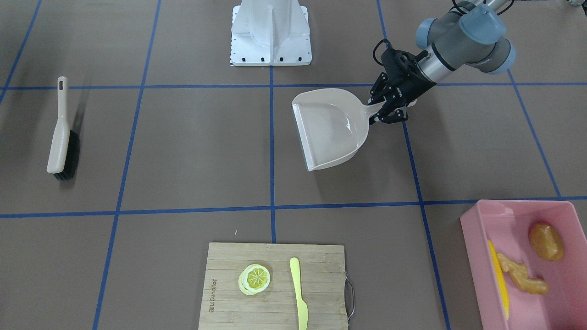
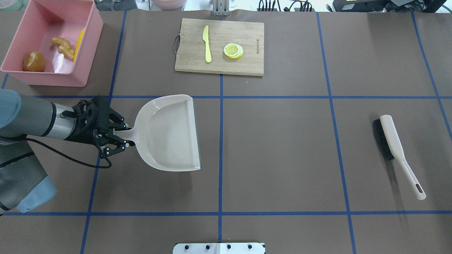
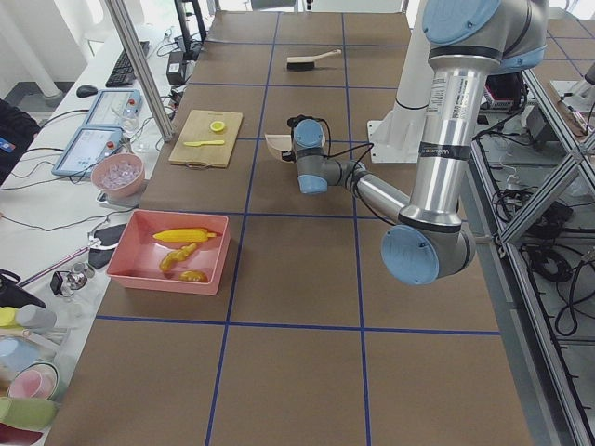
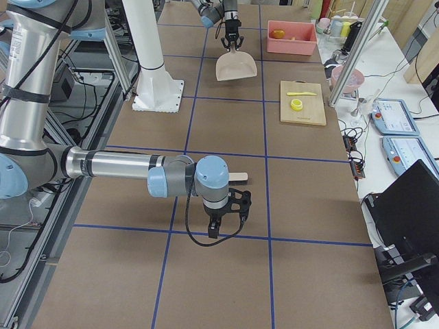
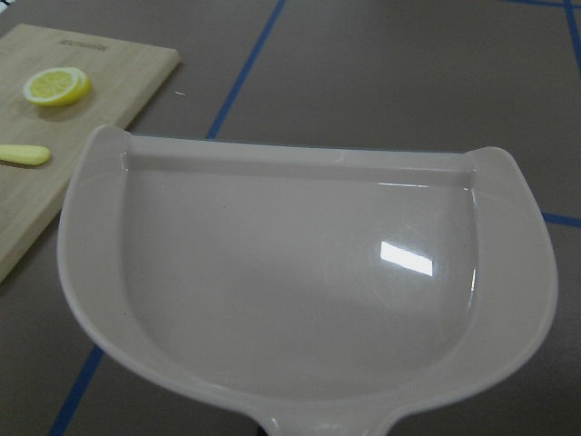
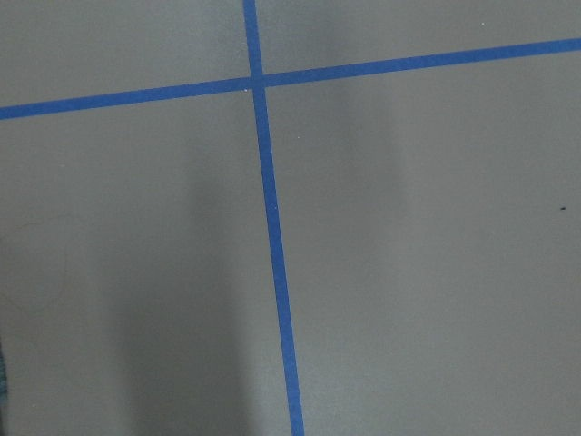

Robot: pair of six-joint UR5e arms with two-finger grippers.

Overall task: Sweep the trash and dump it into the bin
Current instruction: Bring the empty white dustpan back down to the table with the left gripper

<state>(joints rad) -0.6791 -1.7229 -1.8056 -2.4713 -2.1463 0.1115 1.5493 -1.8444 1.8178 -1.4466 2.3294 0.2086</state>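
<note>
While our left gripper [image 2: 122,137] clamped the dustpan [image 2: 169,134], we saw the bin [image 2: 53,78] and cutting board [image 2: 190,60] beyond it and the brush [image 2: 392,137] well apart, all on a brown taped table [image 2: 282,158]. We held our right gripper [image 4: 225,227] spread.

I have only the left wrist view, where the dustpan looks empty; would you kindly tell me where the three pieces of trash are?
Observer: The corn cob, the ginger root and the orange-brown lump all lie inside the pink bin.
Operator: Thank you. Is the brush in either claw?
Observer: No, the brush lies flat on the table on the robot's right side, with nothing touching it.
</note>
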